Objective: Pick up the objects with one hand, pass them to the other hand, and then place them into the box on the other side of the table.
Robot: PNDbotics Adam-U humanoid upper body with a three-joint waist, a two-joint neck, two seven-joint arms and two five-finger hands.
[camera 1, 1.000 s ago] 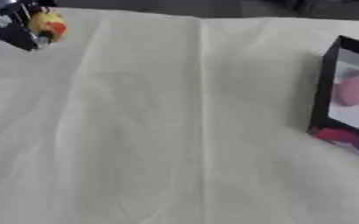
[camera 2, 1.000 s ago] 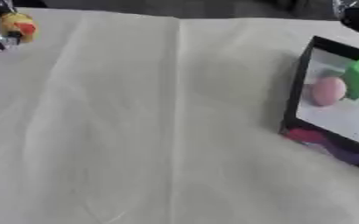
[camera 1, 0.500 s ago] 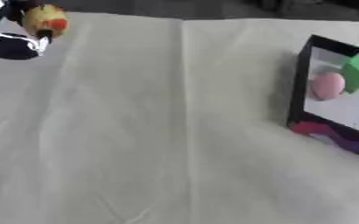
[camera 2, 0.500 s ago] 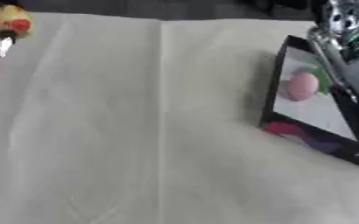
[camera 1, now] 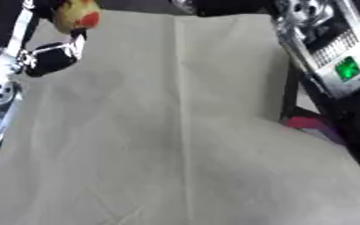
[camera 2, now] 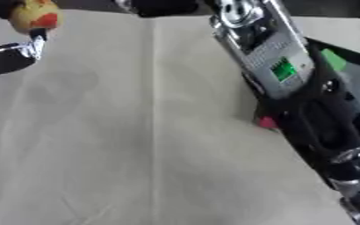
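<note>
The left hand (camera 1: 48, 55) is up at the far left corner of the table (camera 1: 175, 145), and its fingers are curled around a small yellow toy (camera 1: 75, 15) with a red spot. The right arm (camera 2: 290, 88) reaches across the black box (camera 2: 352, 66) on the right side. I cannot tell if the right hand is open or closed.
</note>
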